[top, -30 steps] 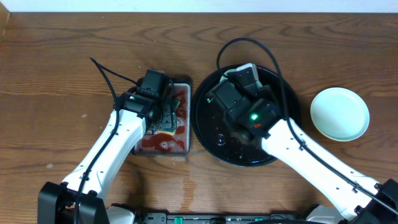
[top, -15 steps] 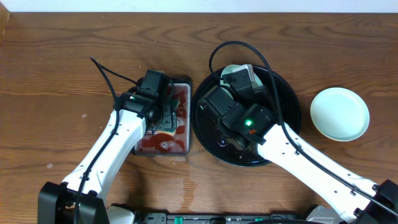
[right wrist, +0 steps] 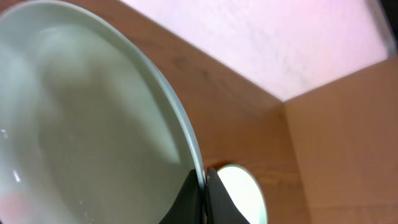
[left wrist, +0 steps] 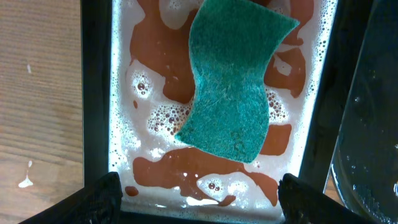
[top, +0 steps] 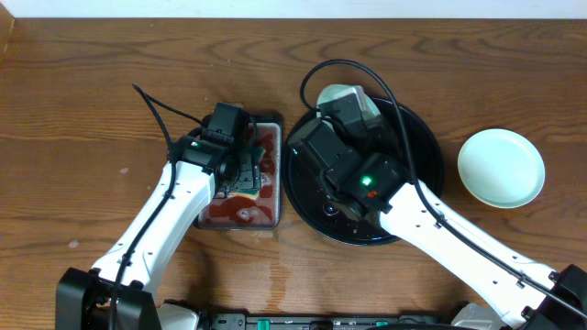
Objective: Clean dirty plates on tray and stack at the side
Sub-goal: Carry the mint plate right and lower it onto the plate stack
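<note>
My right gripper point(right wrist: 204, 190) is shut on the rim of a pale blue-white plate point(right wrist: 93, 124), which fills the left of the right wrist view and stands tilted on edge. From overhead, that plate point(top: 332, 93) peeks out past the wrist at the far left rim of the round black tray point(top: 431, 174). A second pale plate point(top: 501, 168) lies flat on the table right of the tray, also visible as a plate point(right wrist: 242, 193) behind the fingers. My left gripper point(left wrist: 202, 202) hangs open over a green sponge point(left wrist: 236, 81).
The sponge floats in a rectangular black pan point(left wrist: 96, 93) of foamy reddish liquid, standing just left of the tray. The left arm point(top: 174, 206) reaches over this pan point(top: 268, 218). A black cable point(top: 367, 69) loops above the tray. The table's far edge meets a pale wall.
The right arm has shifted toward the tray's far left with the plate, and more of the plate now shows beyond the wrist. The left arm has not moved.
</note>
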{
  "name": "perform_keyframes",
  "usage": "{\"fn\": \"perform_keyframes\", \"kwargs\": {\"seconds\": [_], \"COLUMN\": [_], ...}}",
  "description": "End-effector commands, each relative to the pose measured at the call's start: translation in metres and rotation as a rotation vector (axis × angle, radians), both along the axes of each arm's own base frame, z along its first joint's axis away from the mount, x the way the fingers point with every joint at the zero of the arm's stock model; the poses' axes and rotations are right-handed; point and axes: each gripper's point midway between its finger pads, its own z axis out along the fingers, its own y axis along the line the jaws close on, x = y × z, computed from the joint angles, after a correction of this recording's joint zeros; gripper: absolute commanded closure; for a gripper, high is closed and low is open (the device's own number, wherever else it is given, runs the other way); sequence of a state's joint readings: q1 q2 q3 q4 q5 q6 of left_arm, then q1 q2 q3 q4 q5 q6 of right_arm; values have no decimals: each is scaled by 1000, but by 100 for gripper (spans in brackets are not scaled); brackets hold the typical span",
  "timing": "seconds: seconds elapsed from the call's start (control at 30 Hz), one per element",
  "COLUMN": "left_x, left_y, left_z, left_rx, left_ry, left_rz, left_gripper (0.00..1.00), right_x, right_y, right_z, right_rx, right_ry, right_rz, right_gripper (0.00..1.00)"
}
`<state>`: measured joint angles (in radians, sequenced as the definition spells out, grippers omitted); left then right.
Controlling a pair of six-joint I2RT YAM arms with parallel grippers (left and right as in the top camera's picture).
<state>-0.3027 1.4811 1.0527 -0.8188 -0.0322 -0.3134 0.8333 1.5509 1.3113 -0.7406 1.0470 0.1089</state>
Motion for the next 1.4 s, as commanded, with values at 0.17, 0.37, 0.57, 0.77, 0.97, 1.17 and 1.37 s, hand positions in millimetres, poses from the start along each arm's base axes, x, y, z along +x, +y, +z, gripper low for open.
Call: {"fn": "perform_keyframes", "kwargs": {"seconds": [0.17, 0.37, 0.57, 0.77, 0.97, 1.17, 1.37], "left_x": [-2, -2, -2, -2, -2, -2, -3], "left_y": [3, 3, 4, 4, 4, 4, 4], "left_z": [-4, -4, -4, -4, -4, -4, -4], "left_rx": [11, 11, 11, 11, 11, 11, 12], "left_ry": [14, 14, 14, 14, 14, 15, 15], "left_rz": [4, 4, 4, 4, 4, 4, 4], "left_gripper": [19, 19, 19, 19, 19, 19, 19], "right_x": [11, 13, 13, 13, 16, 27, 35], "right_y": [-7, -7, -7, -8, -12, -21, -72], "right_z": [43, 46, 46, 46, 44, 6, -44], "right_rx": [-251, -258, -254, -253, -185, 60, 455], "right_ry": [-71, -79, -81, -81, -102, 11, 171], "right_rz": [24, 24, 22, 19, -10, 1, -196], "right_gripper": [99, 99, 99, 99, 99, 99, 99]}}
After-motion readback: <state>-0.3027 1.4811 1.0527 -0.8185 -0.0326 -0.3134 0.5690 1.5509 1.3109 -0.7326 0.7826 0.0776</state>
